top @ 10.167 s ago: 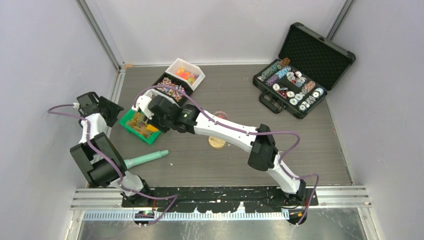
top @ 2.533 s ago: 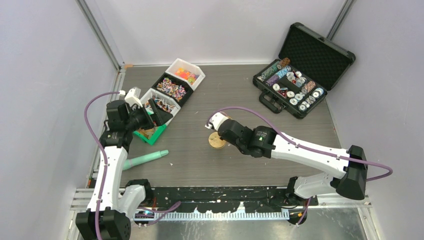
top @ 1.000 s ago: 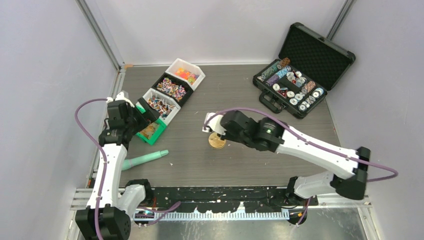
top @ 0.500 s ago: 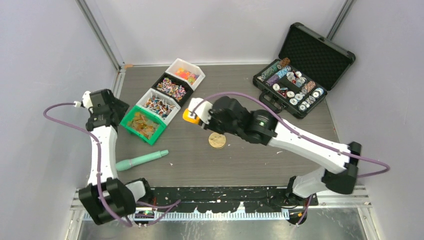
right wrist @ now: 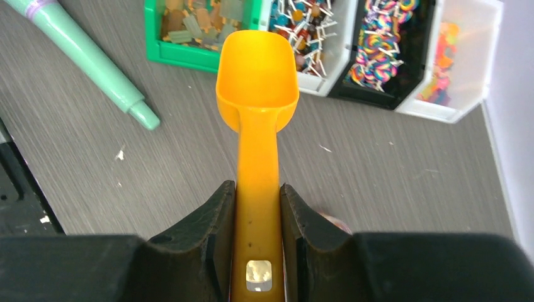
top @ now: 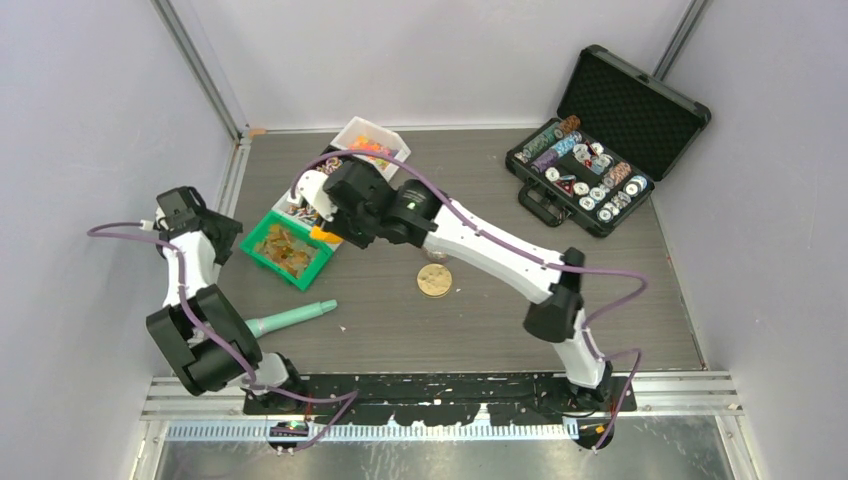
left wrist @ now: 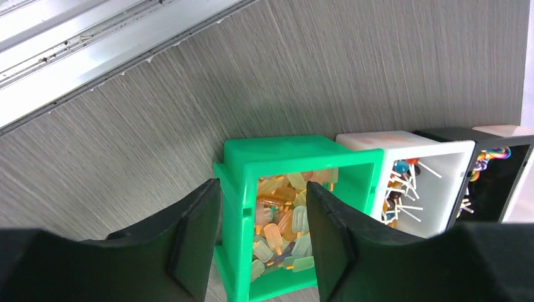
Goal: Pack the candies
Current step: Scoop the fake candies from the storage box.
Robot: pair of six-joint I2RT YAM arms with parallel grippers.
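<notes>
Judging by the empty bowl, scooping is in hand. The right gripper [right wrist: 257, 196] clamps the handle of the orange plastic scoop [right wrist: 257, 69], poised over the far-left row of small plastic bins [right wrist: 318, 87] holding the candies [right wrist: 384, 44]. The left gripper [left wrist: 261, 189], jaws partly apart, hangs by the left wall of the green plastic bin [left wrist: 286, 151]. The next move probably calls for dipping the scoop into one bin.

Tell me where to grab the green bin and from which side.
Probably best to take the green bin by the wall farthest from the white bin, coming from above. It stands upright and open-topped. That wall is thin and free, while the opposite one sits against the white bin. The jaws would straddle it, one outside, one inside over the candies.
</notes>
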